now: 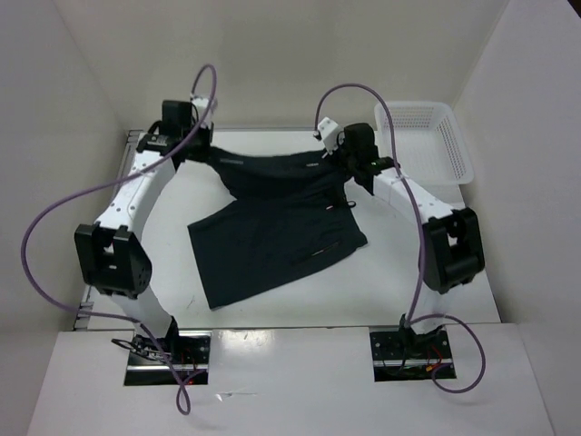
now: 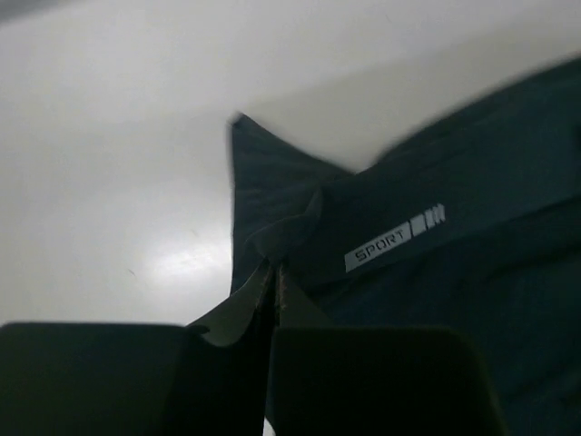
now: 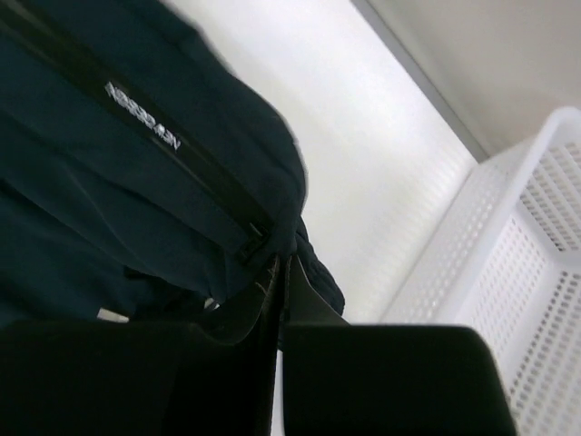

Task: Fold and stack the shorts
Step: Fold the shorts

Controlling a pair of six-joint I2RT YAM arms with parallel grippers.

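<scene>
One pair of dark navy-black shorts shows in the top view. The lower part lies flat in the middle of the table. The far edge (image 1: pixel 268 173) hangs stretched between my grippers. My left gripper (image 1: pixel 195 150) is shut on its left corner; in the left wrist view (image 2: pixel 275 272) the fabric with a white "SPORT" label (image 2: pixel 395 238) is pinched between the fingers. My right gripper (image 1: pixel 349 159) is shut on the right corner, next to a black zip (image 3: pixel 182 159) in the right wrist view (image 3: pixel 281 263).
A white plastic mesh basket (image 1: pixel 436 136) stands at the far right of the table, close beside my right gripper; it also shows in the right wrist view (image 3: pixel 517 263). White walls close the table in at the back and sides. Purple cables loop over both arms.
</scene>
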